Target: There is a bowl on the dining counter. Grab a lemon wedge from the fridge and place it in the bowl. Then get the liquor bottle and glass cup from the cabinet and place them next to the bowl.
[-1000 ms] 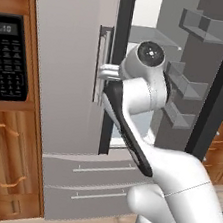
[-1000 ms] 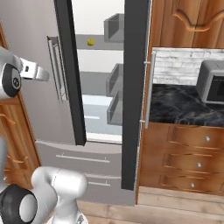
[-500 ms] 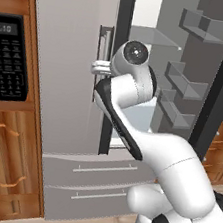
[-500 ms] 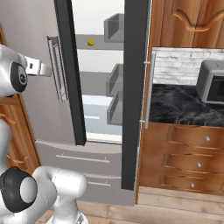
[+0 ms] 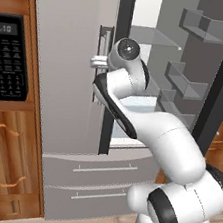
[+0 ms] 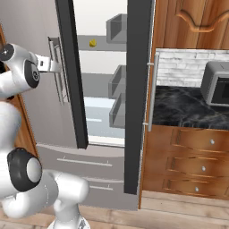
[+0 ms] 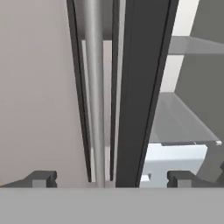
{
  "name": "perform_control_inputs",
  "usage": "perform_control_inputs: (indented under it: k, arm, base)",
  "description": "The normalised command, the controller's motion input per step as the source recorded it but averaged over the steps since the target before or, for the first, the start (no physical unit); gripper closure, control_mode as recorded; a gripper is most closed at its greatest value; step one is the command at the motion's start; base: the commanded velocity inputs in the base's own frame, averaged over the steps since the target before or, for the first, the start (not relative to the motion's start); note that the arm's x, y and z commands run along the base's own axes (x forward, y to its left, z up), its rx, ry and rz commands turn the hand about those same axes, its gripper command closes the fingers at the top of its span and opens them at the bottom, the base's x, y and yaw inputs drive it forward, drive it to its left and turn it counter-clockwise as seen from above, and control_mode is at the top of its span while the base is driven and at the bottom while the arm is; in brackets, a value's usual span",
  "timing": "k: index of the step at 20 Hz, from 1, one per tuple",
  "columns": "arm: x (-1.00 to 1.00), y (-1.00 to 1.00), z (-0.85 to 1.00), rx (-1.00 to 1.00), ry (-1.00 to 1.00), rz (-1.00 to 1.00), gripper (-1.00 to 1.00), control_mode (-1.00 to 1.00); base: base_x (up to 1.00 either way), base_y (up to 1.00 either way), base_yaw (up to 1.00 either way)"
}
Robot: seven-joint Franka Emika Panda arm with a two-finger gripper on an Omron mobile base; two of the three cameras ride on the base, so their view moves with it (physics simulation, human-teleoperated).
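The fridge is a tall light-grey appliance. Its left door is shut and its right door is swung wide open, showing pale shelves. A small yellow lemon wedge lies on an upper shelf inside. My gripper is up against the left door's vertical bar handle. The gripper is open, and in the hand view the handle stands between its two fingertips without being gripped. From the right base view the gripper sits just left of that handle. The bowl, dining counter, liquor bottle and glass cup are out of view.
A black microwave is built into wood panelling left of the fridge. Right of the open door are a black marble worktop with a grey appliance, knobbed wooden drawers and an upper wooden cabinet. Door bins jut from the open door.
The arm's upper joints have swung left toward the fridge's left door. The hand has moved up to the handle, open throughout.
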Motion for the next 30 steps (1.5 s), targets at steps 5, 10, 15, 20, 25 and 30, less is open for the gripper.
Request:
perform_control_inputs:
  k: [5, 10, 15, 20, 25, 30]
  arm:
    - [0.59, 0.06, -0.2, 0.0, -0.08, 0.0, -1.0, -1.0]
    - [0.62, 0.21, -0.19, 0.0, -0.01, 0.0, -1.0, -1.0]
    - [0.71, 0.21, -0.15, 0.0, 0.0, 0.0, -1.0, -1.0]
    - [0.72, 0.19, -0.15, 0.0, 0.0, 0.0, -1.0, -1.0]
    - [0.49, 0.26, -0.12, 0.0, 0.0, 0.0, 1.0, -1.0]
    - [-0.29, 0.46, 0.0, 0.0, 0.0, 0.06, 1.0, -1.0]
  base:
    - [0.0, 0.0, 0.0]
    - [0.0, 0.0, 0.0]
    - [0.0, 0.0, 0.0]
    - [0.0, 0.0, 0.0]
    - [0.0, 0.0, 0.0]
    - [0.0, 0.0, 0.0]
